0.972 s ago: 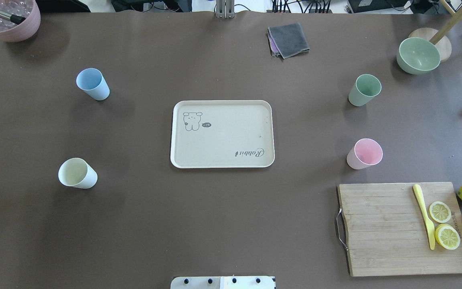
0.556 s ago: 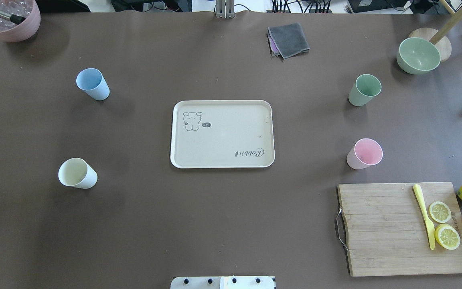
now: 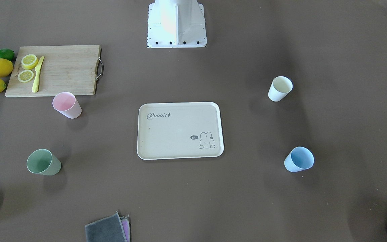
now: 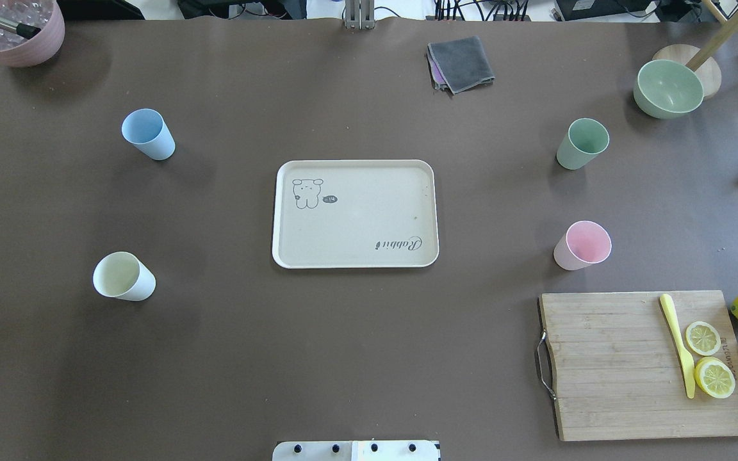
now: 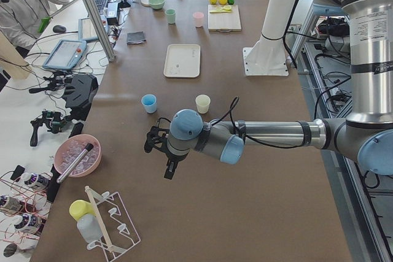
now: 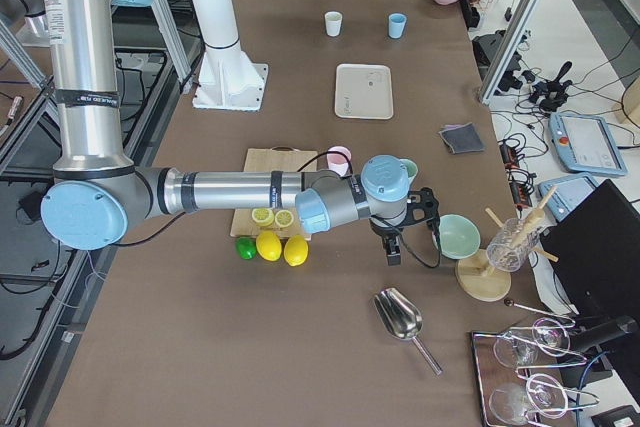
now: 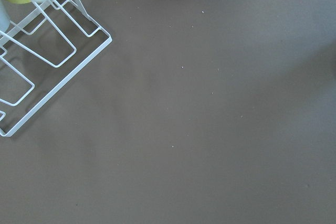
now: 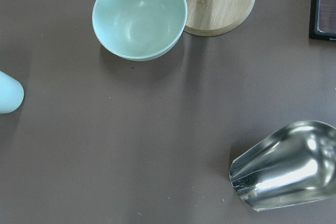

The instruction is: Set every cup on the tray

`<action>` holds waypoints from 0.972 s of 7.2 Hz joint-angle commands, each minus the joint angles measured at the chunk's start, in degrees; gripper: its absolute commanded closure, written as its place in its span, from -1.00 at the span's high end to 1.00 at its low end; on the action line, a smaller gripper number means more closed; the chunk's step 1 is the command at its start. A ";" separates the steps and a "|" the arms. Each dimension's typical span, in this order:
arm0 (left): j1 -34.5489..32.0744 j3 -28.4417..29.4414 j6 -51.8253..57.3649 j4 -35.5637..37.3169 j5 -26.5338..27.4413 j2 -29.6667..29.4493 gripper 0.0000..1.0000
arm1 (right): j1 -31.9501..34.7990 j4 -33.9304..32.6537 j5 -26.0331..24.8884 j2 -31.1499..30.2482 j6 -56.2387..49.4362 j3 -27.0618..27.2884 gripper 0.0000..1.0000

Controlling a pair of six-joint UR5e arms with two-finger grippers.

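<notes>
The tray point(image 4: 356, 221) is lying flat mid-way along the table point(image 4: 356, 358), long axis running left-right. All four cups are standing upright off it: blue cup point(image 4: 148, 134) and cream cup point(image 4: 123, 276) left, green cup point(image 4: 582, 143) and pink cup point(image 4: 582, 245) right. Both arms are reaching out level over the table's ends, left gripper point(image 5: 169, 170) and right gripper point(image 6: 393, 252) pointing down. Fingers spread or pressed together? Can't tell.

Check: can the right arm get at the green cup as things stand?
Probably yes. The green cup stands upright, apart from everything else, and the right claw hangs close by, near the green bowl.
</notes>
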 commanded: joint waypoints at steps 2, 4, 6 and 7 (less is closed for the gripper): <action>0.35 -0.29 0.06 -0.27 -0.15 0.42 0.96 | -0.35 0.14 1.45 -0.17 -0.32 0.13 1.00; 1.23 -1.86 -2.55 -0.01 -2.15 0.07 0.96 | -1.06 0.14 8.20 -0.17 0.20 1.26 1.00; 9.18 -5.82 -23.56 -6.55 -1.22 -0.11 0.96 | -6.03 0.22 8.41 -0.44 10.76 7.22 1.00; 14.10 -5.92 -31.41 -11.47 2.80 -0.37 0.96 | -10.07 0.22 5.79 -0.44 15.36 10.65 1.00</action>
